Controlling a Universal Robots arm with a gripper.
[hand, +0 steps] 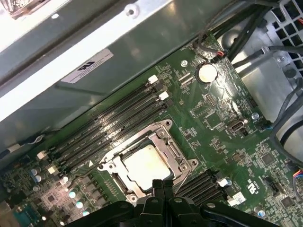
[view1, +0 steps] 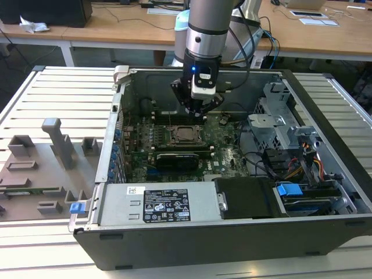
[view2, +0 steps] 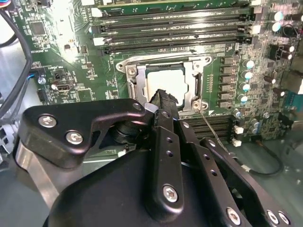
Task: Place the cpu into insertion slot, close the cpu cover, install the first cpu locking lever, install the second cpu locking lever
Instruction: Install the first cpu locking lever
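Note:
The cpu (view2: 165, 80) lies flat in the socket on the green motherboard (view1: 226, 157), its pale metal top showing in both wrist views (hand: 144, 163). The silvery cpu cover (hand: 171, 150) lies down around it as a frame (view2: 133, 80). A thin wire lever (view2: 211, 127) runs out from the socket's corner beside the gripper's links. My gripper (view1: 196, 113) hangs just above the socket's edge, fingers (hand: 155, 188) pressed together with nothing between them; its tip (view2: 163, 96) overlaps the cpu's near edge in the second wrist view.
The open computer case (view1: 192, 244) surrounds the board, with a black cooler block (view1: 181, 160) in front of the socket, memory slots (hand: 113, 127) beside it, a drive cage (view1: 279, 125) and cables (view1: 302, 165) at the exterior view's right. Grey fixtures (view1: 55, 154) stand on the table at the left.

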